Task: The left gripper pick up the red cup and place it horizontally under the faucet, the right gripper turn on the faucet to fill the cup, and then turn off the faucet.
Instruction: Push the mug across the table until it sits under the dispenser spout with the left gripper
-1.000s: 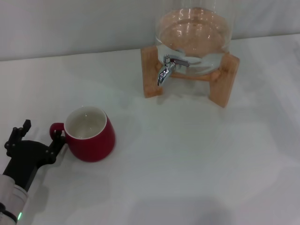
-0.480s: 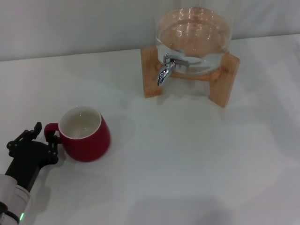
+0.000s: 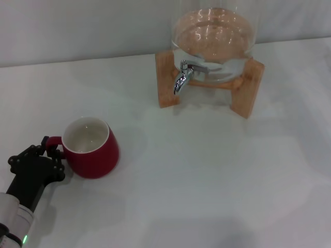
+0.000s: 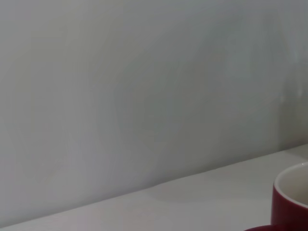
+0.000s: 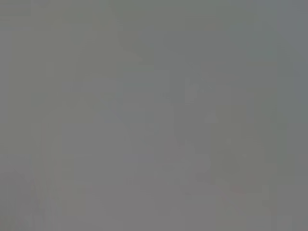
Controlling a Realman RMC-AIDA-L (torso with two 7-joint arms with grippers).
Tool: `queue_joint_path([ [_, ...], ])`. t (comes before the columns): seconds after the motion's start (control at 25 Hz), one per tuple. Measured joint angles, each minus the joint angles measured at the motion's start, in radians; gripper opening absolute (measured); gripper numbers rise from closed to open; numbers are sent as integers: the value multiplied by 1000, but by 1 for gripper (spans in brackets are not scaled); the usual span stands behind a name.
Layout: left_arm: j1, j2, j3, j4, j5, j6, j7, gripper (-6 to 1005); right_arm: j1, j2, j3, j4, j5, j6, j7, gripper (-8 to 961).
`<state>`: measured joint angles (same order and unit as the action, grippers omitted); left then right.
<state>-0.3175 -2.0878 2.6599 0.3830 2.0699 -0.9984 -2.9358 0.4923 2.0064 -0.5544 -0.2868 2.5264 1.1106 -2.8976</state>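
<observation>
The red cup (image 3: pixel 92 150) stands upright on the white table at the near left, white inside showing, its handle pointing left. My left gripper (image 3: pixel 49 153) is at the cup's left side with its black fingers closed around the handle. An edge of the cup also shows in the left wrist view (image 4: pixel 291 204). The chrome faucet (image 3: pixel 182 77) hangs from the front of the glass jar (image 3: pixel 214 36) at the back centre, well apart from the cup. The right gripper is out of view; its wrist view shows only plain grey.
The jar holds water and rests on a wooden stand (image 3: pixel 249 93) against the back wall. The white table (image 3: pixel 207 175) stretches between cup and stand.
The left gripper's fingers have closed from open onto the cup's handle. The cup has shifted a little to the left.
</observation>
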Motion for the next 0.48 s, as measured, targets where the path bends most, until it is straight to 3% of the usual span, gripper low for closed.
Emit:
queue_joint_path([
  [0.48, -23, 1, -15, 14, -1, -3, 0, 96, 4, 0, -2, 2, -1, 6, 2, 641],
])
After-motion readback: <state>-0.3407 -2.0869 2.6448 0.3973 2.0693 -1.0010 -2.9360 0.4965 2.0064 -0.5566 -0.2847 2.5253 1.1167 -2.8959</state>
